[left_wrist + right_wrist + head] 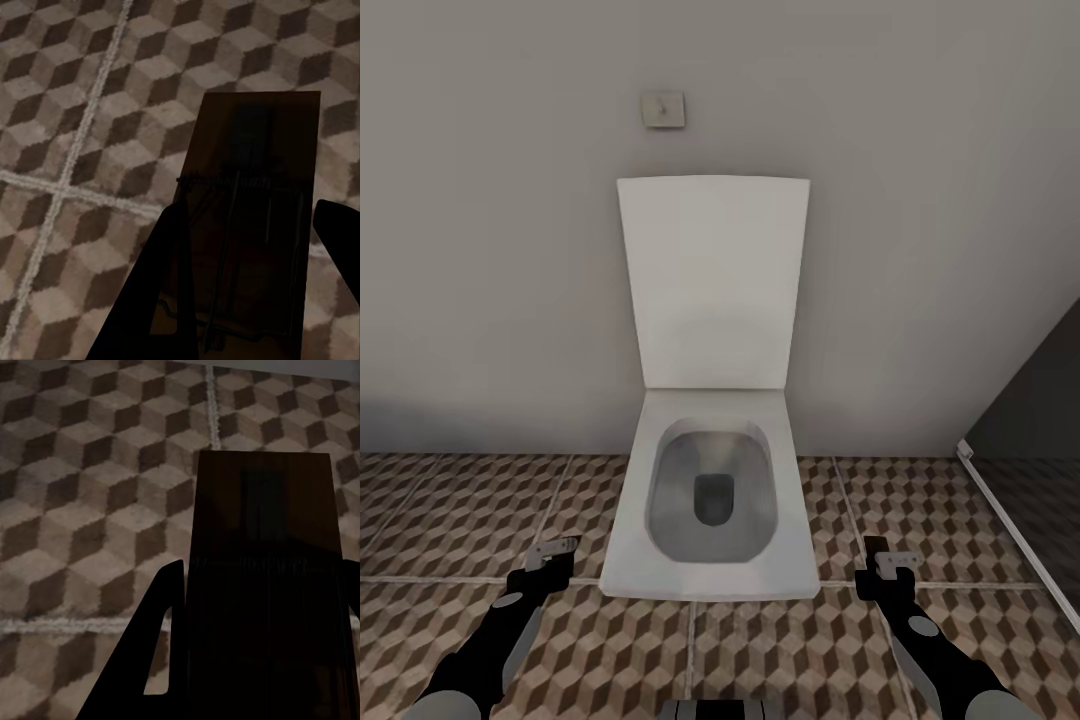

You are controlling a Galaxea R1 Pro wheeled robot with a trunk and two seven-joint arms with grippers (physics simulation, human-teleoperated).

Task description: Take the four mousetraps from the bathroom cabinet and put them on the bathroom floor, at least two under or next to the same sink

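Over the bathroom floor (460, 520), facing the toilet (710, 500) — left tool (247, 247) clamps one mousetrap (251, 217), right tool (255, 637) clamps another mousetrap (262, 585), both carried low, presumably for placing near the sink.

You have no text, label, brand, number or sign to read in any of these views.
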